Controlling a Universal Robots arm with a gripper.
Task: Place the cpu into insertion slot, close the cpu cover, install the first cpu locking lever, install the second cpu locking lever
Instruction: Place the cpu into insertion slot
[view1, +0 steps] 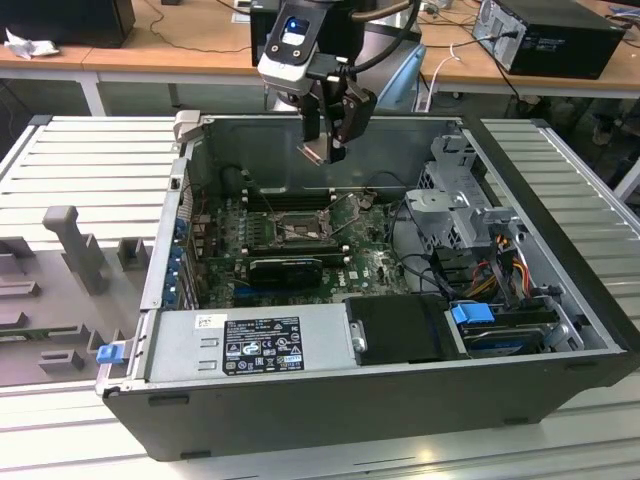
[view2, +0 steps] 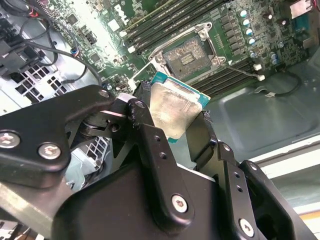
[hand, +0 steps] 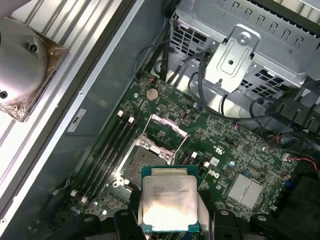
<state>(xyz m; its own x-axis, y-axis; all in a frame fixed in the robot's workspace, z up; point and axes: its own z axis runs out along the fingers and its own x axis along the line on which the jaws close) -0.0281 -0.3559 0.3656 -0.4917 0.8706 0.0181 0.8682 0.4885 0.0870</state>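
My gripper (view1: 326, 140) hangs high above the open computer case, shut on the cpu (view2: 172, 106), a small square chip with a pale metal top, pinched by its edges between the two black fingers (view2: 145, 122). The cpu (hand: 167, 202) also shows in the first wrist view, above the motherboard and just short of the insertion slot (hand: 145, 167). The slot (view2: 189, 56) lies bare, with its contact field showing. The cpu cover (hand: 167, 131) stands tilted up at the slot's far edge. Thin lever wires (view1: 345, 205) stick up beside the socket (view1: 300, 232).
A long black card (view1: 285, 268) lies in front of the socket. A power supply (view1: 250, 345) fills the near side of the case, and a drive cage (view1: 455, 200) with cables stands at the exterior view's right. My arm's round base rests outside the case.
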